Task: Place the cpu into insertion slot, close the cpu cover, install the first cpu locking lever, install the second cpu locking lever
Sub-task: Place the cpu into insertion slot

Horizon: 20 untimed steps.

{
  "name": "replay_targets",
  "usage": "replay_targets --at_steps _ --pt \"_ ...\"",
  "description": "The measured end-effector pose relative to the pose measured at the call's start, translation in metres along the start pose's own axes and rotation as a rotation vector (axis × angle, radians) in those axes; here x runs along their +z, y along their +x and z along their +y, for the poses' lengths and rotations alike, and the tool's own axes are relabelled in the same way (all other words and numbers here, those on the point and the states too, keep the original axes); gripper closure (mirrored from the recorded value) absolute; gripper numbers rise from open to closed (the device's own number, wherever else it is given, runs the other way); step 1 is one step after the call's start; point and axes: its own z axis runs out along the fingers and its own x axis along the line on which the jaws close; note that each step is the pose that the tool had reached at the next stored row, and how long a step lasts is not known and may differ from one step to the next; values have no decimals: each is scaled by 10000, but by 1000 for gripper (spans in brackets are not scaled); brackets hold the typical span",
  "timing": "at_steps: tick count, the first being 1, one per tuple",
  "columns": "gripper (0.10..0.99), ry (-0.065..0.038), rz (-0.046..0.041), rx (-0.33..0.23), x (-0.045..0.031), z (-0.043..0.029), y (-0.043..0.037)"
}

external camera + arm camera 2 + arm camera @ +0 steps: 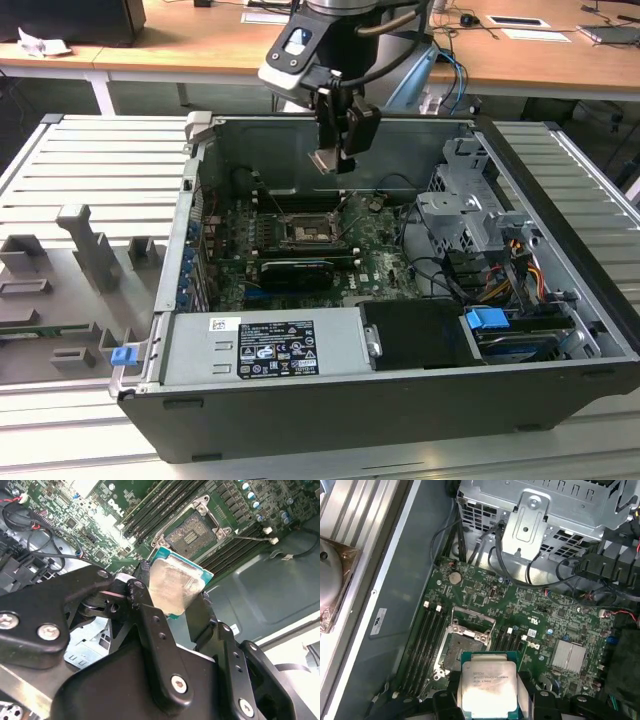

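Gripper (172, 587) pinches cpu (487, 687) edges, clear abv open insertion slot (461, 649).

Exterior view: wide, down into black metal PC case (330, 440); both wrist views share, close-up, its green circuit board (100, 510) (530, 605).

Wooden desks (200, 50) behind; ribbed grey metal worktable (90, 170).

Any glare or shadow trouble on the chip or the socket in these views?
Second wrist view: the cpu top is washed out by glare. First wrist view: milder sheen on it, insertion slot darker but readable. Exterior view: computer case interior dim against the bright desks behind.
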Motion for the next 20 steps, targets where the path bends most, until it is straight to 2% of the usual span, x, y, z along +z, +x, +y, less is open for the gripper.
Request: replay_targets --at_steps 20 --pt "557 -34 -150 1742 17 -1 0"
